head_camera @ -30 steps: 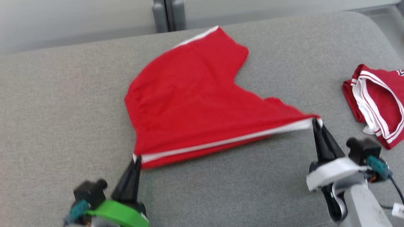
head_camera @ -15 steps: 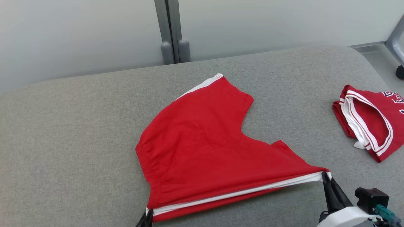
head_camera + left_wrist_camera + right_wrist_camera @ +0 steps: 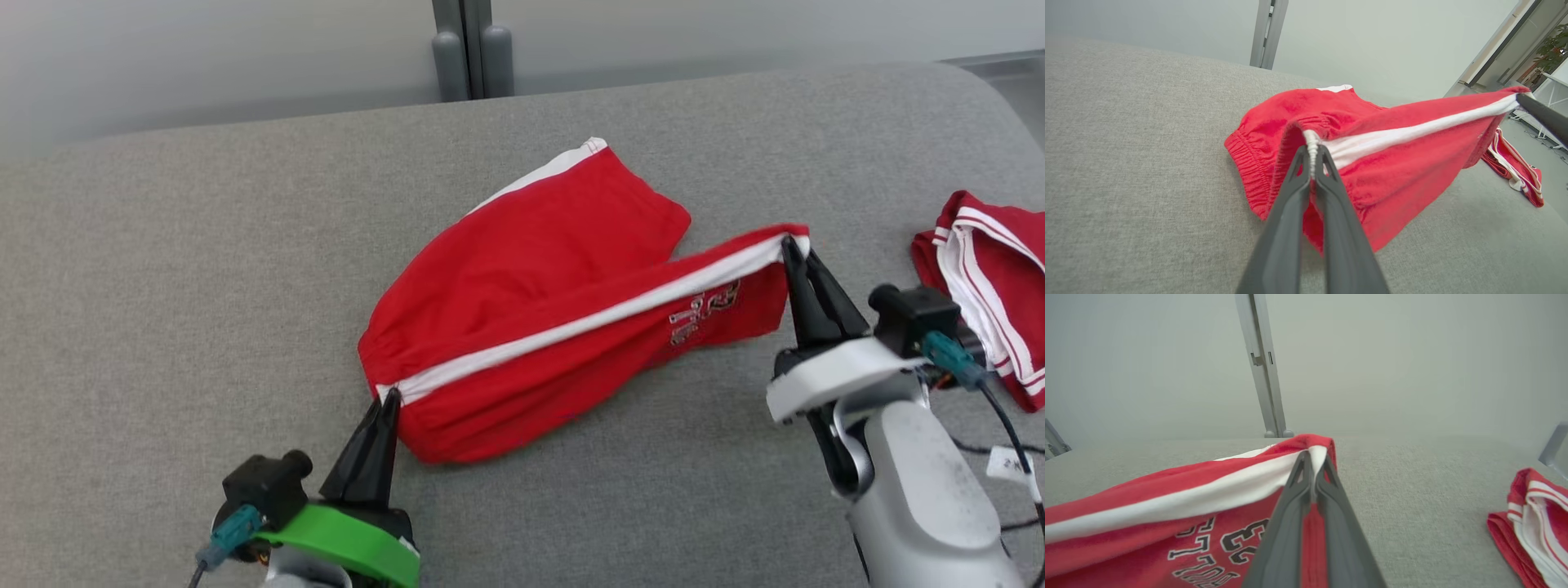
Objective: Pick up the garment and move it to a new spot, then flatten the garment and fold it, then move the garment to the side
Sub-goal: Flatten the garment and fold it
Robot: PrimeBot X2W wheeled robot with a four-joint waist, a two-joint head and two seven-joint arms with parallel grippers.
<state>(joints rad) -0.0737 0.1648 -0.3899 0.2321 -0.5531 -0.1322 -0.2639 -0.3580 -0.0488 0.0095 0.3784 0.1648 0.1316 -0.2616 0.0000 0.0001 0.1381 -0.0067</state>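
Grey upholstery point(image 3: 163, 286) bears red shorts point(image 3: 531, 269), pinched tight by left gripper point(image 3: 390, 400) and right gripper point(image 3: 790, 245).

I saw soft red cloth shorts point(image 3: 531, 269) on a rough grey cloth worktop point(image 3: 163, 286). My left hand point(image 3: 1312, 151) had smooth, matt plastic fingers point(image 3: 1286, 228).

Before me spreads a grey woven upholstered surface point(image 3: 163, 286), its far edge rounded. Behind it, along the top of the head view, stands a pale frosted wall point(image 3: 204, 57) split by a grey upright post point(image 3: 472, 41). At the upper right of my left wrist view, a leafy plant point(image 3: 1551, 44) sits in daylight.
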